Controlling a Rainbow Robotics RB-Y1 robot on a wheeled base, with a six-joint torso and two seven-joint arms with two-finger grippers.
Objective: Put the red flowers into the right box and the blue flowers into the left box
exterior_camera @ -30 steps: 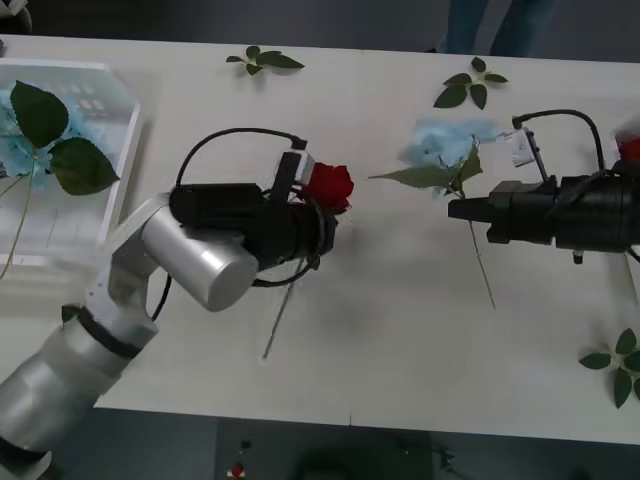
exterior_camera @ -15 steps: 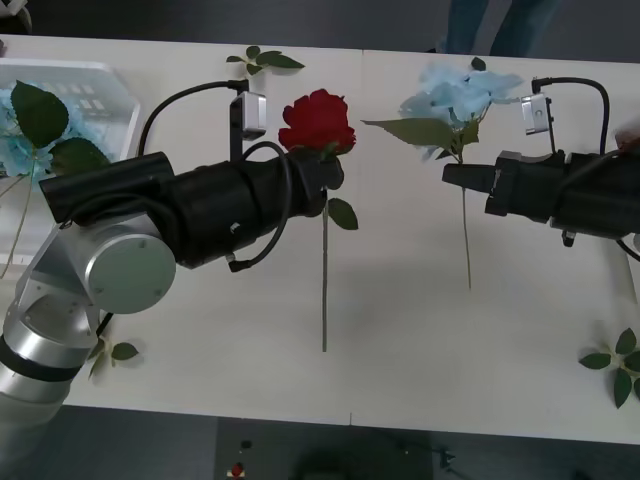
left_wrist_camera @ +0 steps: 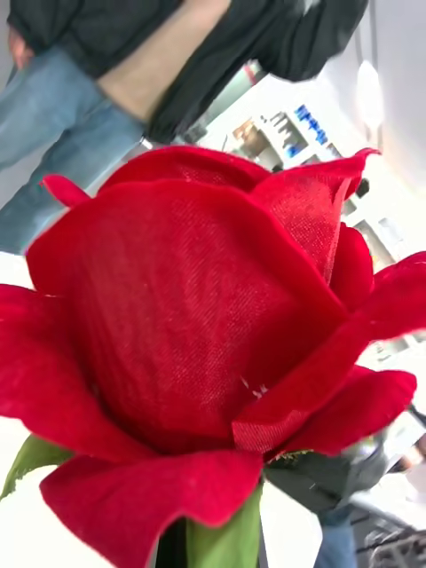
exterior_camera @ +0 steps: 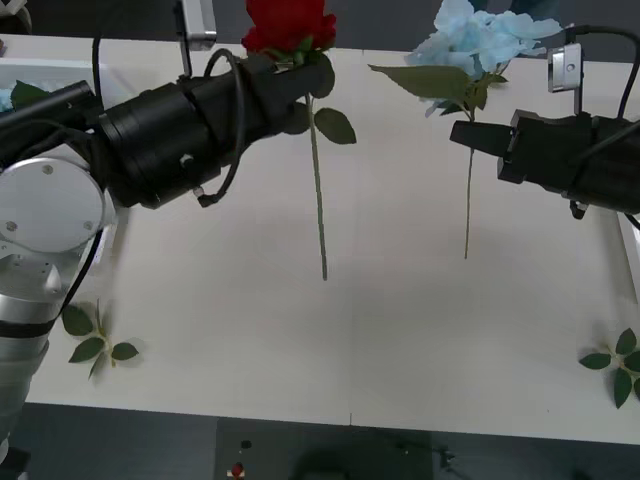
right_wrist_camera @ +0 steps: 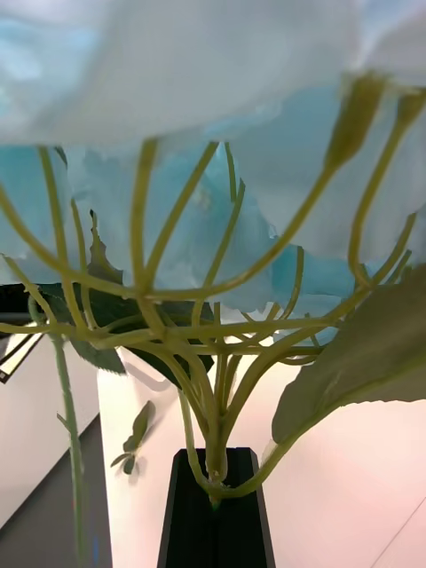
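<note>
The left gripper (exterior_camera: 312,72) is gripping a red rose (exterior_camera: 287,22) just under its bloom, fingers closed on the stem, which is hanging straight down clear of the table (exterior_camera: 350,330). The right gripper (exterior_camera: 462,134) is doing the same with a blue hydrangea cluster (exterior_camera: 480,38), its fingers pinched shut on the stem below the head. In the right wrist view the black fingers (right_wrist_camera: 216,519) are meeting at the base of the branching stalks.

Each flower is hanging on the side opposite its destination, so the arms are likely facing a crossing; moving one at a time would probably keep the dangling stems from tangling. Lowering each stem-end first should help the flower lie flat.

The left box (exterior_camera: 45,68) is showing a white rim at the table's far left corner, with a blue flower (exterior_camera: 5,97) and a dark leaf (exterior_camera: 28,92) inside. A pale rim of the right box (exterior_camera: 630,235) is edging the far right; its contents cannot be seen.
</note>
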